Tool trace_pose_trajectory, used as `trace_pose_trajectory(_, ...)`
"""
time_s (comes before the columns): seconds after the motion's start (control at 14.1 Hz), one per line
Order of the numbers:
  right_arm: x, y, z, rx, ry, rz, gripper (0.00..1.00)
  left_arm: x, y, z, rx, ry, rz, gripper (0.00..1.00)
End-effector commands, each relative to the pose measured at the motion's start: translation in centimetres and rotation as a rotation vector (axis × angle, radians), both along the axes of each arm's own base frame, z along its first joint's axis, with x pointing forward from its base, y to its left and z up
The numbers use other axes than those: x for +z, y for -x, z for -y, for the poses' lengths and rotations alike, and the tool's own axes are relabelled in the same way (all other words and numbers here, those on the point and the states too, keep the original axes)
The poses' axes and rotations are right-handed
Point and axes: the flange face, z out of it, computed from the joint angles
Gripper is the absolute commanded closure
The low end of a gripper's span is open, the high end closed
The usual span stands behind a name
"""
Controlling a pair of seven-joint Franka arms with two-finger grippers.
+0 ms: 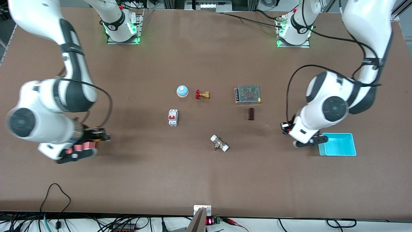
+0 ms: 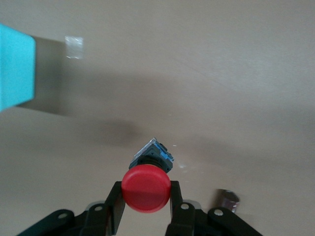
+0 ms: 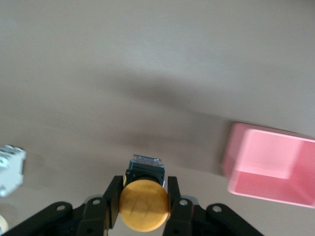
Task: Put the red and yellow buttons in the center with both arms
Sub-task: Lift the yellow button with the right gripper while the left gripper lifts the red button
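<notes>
My left gripper (image 2: 146, 192) is shut on the red button (image 2: 146, 186), gripping its round red cap, with the dark body (image 2: 153, 156) pointing at the table. In the front view it (image 1: 285, 127) is over the tabletop beside the cyan tray (image 1: 338, 145). My right gripper (image 3: 144, 197) is shut on the yellow button (image 3: 144, 206), whose dark body (image 3: 144, 172) also points down. In the front view it (image 1: 102, 136) is over the tabletop toward the right arm's end, beside the pink tray (image 3: 268, 167). The brown table center (image 1: 199, 122) lies between the two grippers.
Around the center lie a blue-and-white bell (image 1: 182, 91), a brass valve with a red handle (image 1: 202, 94), a white breaker (image 1: 173, 117), a metal mesh box (image 1: 247, 94), a small brown block (image 1: 251, 113) and a white-ended fitting (image 1: 219, 143). The pink tray (image 1: 84, 147) is mostly hidden under the right arm.
</notes>
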Motion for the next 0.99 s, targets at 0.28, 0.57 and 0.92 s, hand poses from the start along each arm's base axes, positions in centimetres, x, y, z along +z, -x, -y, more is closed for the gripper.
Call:
trace_pose_trajectory(0.28,-7.8,1.7,-10.0,-0.151,0.021,0.027,0.93,-5.8,3.0,4.2,0.031,0.034,0.065,0.71)
trace_pose_trajectory(0.57,-10.7,4.0,-13.2,-0.195,0.042,0.003,0.94,-7.1,3.5,5.6,0.019,0.036,0.047,0.68)
trace_pose_trajectory(0.92,-12.8,5.2,-13.7,-0.195,0.048,-0.001,0.60,-6.5,3.2,5.4,0.019,0.037,0.055,0.29)
